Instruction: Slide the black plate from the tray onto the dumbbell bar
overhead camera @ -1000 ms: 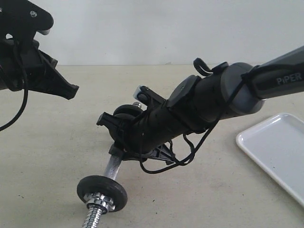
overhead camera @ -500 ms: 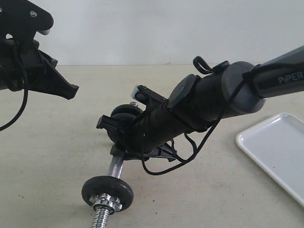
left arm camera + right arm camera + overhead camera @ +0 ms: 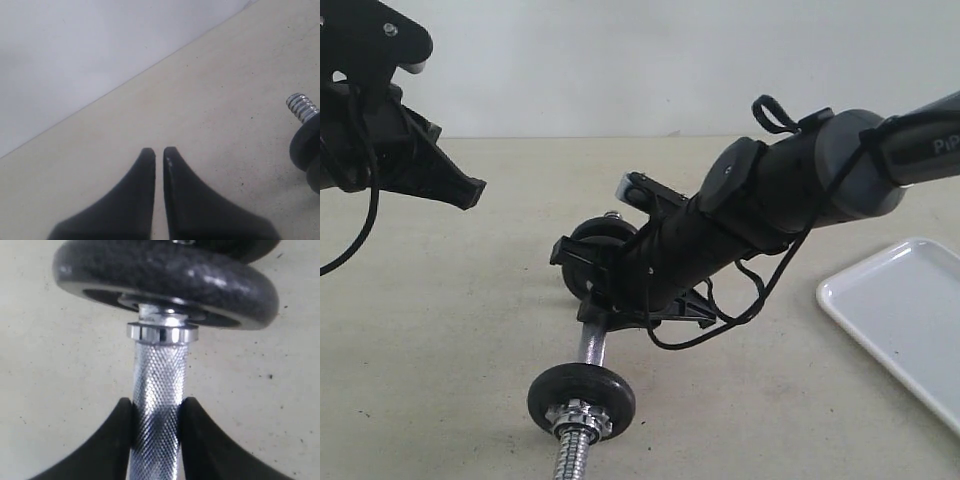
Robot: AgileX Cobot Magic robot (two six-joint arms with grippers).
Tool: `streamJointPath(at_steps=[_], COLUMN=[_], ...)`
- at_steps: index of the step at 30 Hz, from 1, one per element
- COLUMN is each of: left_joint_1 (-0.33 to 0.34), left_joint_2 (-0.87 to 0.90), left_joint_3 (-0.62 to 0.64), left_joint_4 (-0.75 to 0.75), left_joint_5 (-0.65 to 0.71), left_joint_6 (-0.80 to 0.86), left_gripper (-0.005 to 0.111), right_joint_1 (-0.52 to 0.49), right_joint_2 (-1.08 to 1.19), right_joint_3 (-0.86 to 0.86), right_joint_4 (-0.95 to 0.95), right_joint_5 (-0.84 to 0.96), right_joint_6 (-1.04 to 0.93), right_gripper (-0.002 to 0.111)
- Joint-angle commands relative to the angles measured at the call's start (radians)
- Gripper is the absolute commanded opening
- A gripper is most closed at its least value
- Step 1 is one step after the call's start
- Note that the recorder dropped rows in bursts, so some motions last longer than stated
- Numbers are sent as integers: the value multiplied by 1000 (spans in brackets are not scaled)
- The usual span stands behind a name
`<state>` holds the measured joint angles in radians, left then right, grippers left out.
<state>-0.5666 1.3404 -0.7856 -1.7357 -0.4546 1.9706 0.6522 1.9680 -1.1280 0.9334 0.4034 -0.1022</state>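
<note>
Dumbbell bar (image 3: pixel 591 345) runs lengthwise from the near edge of our exterior view away into the scene, with a small black disc (image 3: pixel 581 398) at its near end. Our right claw (image 3: pixel 156 402) is clamped on the cross-hatched shaft, a grip both the exterior view and the right wrist view show. Our left claw (image 3: pixel 159 152) hangs pressed together and empty above the surface (image 3: pixel 440 350). The tray (image 3: pixel 885 300) lies well apart, to the right.

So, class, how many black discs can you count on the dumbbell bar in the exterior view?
2. The near disc sits by the dumbbell bar's threaded front end; the far disc is at the other end, partly behind the right arm. More may be hidden there.
</note>
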Motion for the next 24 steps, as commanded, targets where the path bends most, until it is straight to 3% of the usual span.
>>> streamJointPath(at_steps=[1, 10, 19, 24], left_joint_1=[-2, -2, -2, -2], left_joint_2=[-8, -8, -8, -8], left_joint_3=[-5, -5, -5, -5], left_joint_4=[-9, -9, -9, -9], left_joint_5=[8, 8, 8, 8], left_joint_6=[-2, -2, -2, -2], left_gripper=[4, 4, 4, 4], right_joint_1=[-49, -81, -97, -152], right_joint_2=[-1, -1, -1, -1], right_joint_3=[0, 0, 0, 0], right_joint_4=[-84, -292, -591, -631], right_joint_5=[-20, 31, 84, 143], right_joint_6=[-1, 122, 386, 381], right_gripper=[0, 0, 0, 0])
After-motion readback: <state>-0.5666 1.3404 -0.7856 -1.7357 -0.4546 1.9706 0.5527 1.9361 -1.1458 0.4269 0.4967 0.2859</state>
